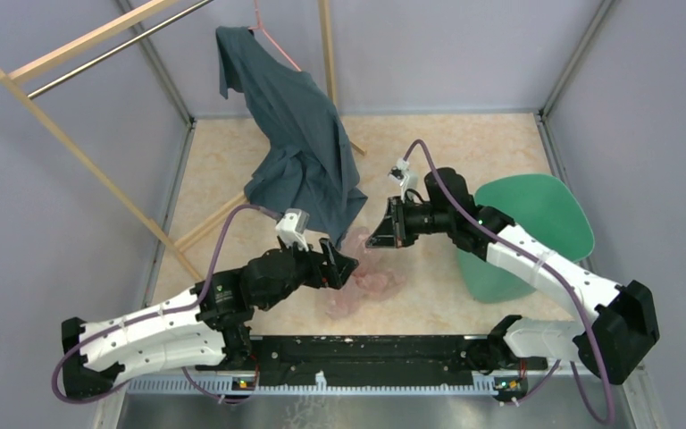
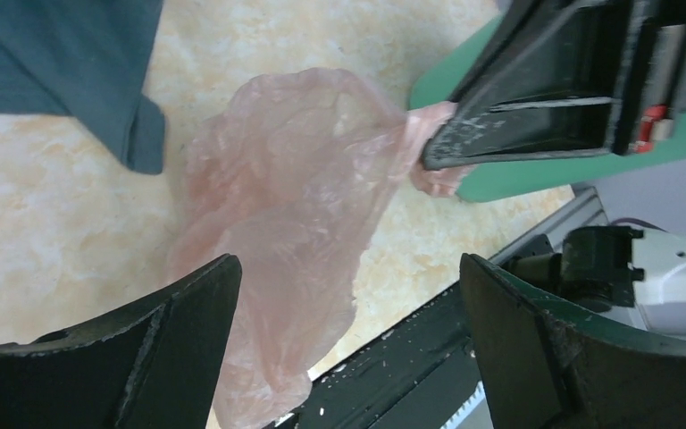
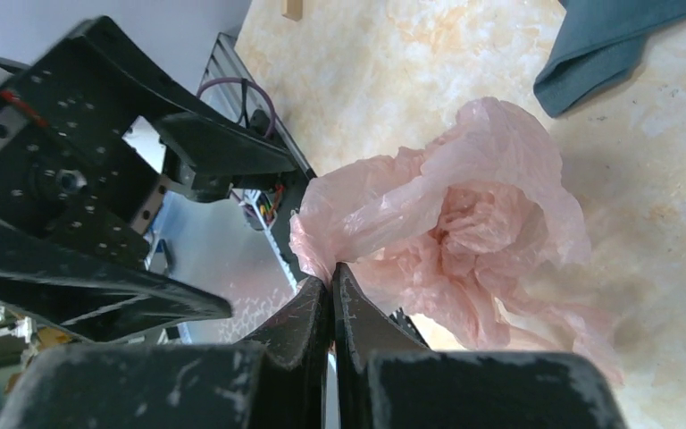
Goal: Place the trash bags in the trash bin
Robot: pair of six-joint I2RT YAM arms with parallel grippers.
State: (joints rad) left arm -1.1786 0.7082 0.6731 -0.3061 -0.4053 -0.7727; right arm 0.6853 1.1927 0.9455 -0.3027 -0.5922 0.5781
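Right pincer (image 3: 331, 273) has its two fingers pressed together on a bunched edge of the pale pink trash bag (image 3: 464, 223), gripping the film at their tips. From that pinch the wrinkled bag (image 1: 366, 281) trails down onto the marbled table (image 1: 464, 152) close to its near edge, between the two arms. Left pincer (image 2: 348, 264) is spread wide, just left of the bag and aimed at it, with the film showing between its fingers; whether it touches the bag cannot be told. A teal-green trash bin (image 1: 536, 210) stands to the right, partly under the right arm. Farther left, a dark blue-grey shirt (image 1: 299, 152) hangs from a wooden rack (image 1: 98, 174).
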